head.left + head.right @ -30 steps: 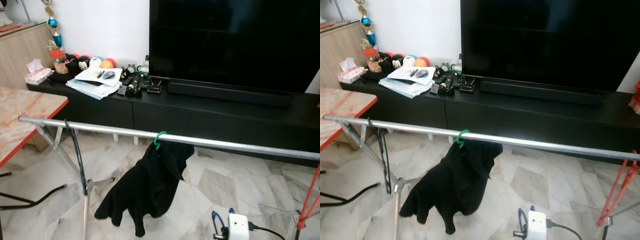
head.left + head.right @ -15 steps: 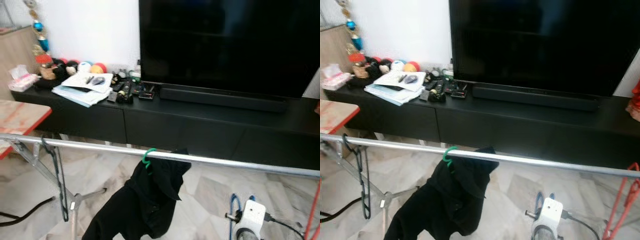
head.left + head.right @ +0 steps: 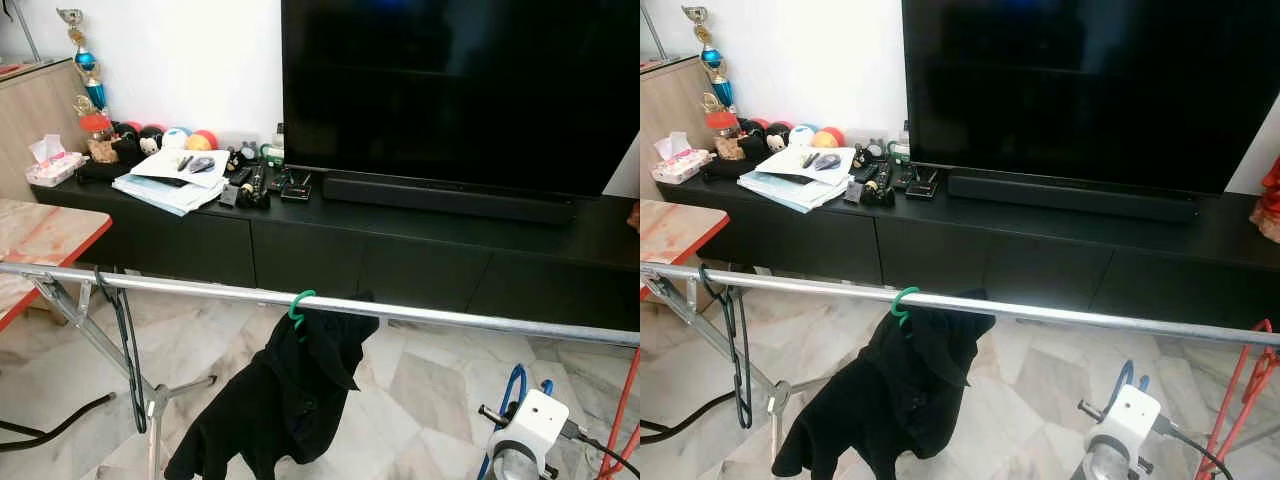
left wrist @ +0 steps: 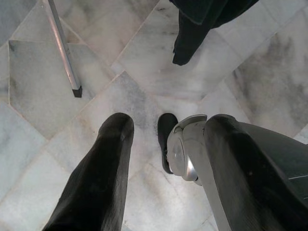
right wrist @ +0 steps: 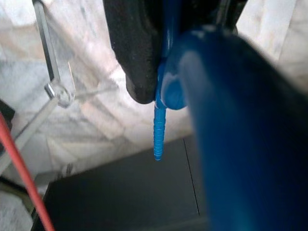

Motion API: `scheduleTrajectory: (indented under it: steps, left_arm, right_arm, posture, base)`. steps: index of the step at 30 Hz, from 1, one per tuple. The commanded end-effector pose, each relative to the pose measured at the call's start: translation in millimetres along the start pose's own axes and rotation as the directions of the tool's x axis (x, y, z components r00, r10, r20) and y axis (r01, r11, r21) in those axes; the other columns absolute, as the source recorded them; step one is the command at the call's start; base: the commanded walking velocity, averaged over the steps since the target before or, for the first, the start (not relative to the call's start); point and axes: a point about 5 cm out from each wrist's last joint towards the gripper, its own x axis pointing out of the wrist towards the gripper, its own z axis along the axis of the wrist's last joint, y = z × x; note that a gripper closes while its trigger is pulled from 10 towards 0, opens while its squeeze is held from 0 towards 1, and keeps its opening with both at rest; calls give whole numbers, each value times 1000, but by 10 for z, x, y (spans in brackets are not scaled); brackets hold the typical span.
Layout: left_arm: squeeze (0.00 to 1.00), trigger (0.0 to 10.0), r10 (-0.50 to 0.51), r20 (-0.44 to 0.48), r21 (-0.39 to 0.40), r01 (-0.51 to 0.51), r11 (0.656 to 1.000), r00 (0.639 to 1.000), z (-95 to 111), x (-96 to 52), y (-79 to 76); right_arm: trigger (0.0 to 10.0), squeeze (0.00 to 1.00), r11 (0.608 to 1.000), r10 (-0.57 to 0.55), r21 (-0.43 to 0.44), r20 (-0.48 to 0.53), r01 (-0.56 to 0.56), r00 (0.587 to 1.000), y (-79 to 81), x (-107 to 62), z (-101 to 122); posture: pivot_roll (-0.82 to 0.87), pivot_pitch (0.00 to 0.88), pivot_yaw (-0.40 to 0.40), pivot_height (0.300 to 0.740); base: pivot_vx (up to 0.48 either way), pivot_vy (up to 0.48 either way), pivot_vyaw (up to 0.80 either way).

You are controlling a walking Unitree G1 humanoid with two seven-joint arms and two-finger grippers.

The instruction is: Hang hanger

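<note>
Pinching blue hanger (image 5: 166, 82), right gripper (image 5: 159, 91)

White wall (image 3: 200, 60) behind, grey-white marble tile floor (image 3: 420, 380). Long low black TV console (image 3: 400, 250) along the wall, big dark TV (image 3: 460, 90) on it with a black soundbar (image 3: 445, 198) just in front. Left end of console is cluttered: paper stack (image 3: 175, 180), remotes (image 3: 250, 180), coloured balls (image 3: 185, 138), tissue box (image 3: 52, 165), trophy (image 3: 88, 80). Light wood cabinet (image 3: 35, 120) in the far left corner. Red-edged marble-top table (image 3: 40, 240) at left. Black metal leg below it. Even indoor light.
</note>
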Motion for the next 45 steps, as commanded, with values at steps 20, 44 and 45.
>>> scheduleTrajectory:
  steps: [20,44,45]
  left_arm:
    - [0,10000,-15,-13,46,16,999,1000,-17,-4,-10]
    - [0,10000,-12,-30,51,14,999,999,-42,-7,-6]
    - [0,10000,-13,-30,51,15,999,999,-40,-6,-9]
  right_arm:
    - [10000,0,999,-53,3,200,54,978,1,56,344]
    - [10000,0,995,11,-97,300,19,954,103,120,597]
    - [10000,0,996,9,-92,303,20,953,101,128,615]
  posture:
    - [155,0,-15,740]
    - [153,0,-12,740]
    - [153,0,-12,740]
  base:
    - [0,0,0]
    - [0,0,0]
    - [0,0,0]
